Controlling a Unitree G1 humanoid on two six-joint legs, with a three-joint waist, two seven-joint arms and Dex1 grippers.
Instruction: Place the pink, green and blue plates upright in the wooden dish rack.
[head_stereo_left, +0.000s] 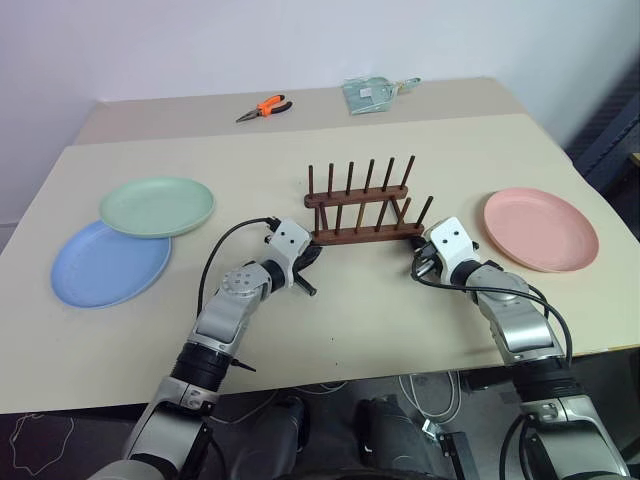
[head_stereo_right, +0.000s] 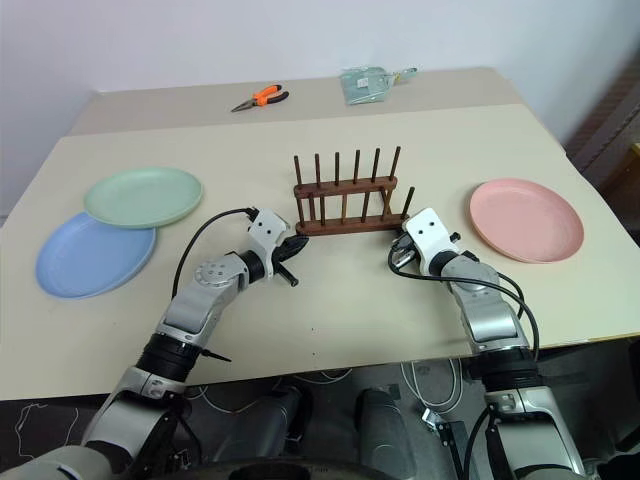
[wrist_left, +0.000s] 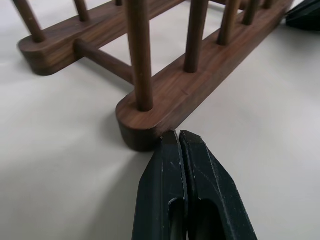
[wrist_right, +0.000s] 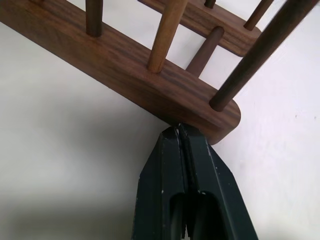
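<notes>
The wooden dish rack (head_stereo_left: 362, 208) stands empty at the middle of the table, its pegs upright. My left gripper (wrist_left: 179, 136) is shut with nothing in it, its tips against the rack's near left corner (wrist_left: 145, 130). My right gripper (wrist_right: 179, 131) is shut too, its tips touching the rack's near right end (wrist_right: 200, 112). The pink plate (head_stereo_left: 540, 228) lies flat to the right of the rack. At the far left the green plate (head_stereo_left: 157, 205) rests flat, overlapping the edge of the blue plate (head_stereo_left: 105, 265).
Orange-handled pliers (head_stereo_left: 265, 106) and a clear plastic packet (head_stereo_left: 372, 93) lie on the far table section. The table's front edge (head_stereo_left: 330, 375) runs beneath both forearms, well behind the wrists. Bare tabletop separates the rack from the plates on either side.
</notes>
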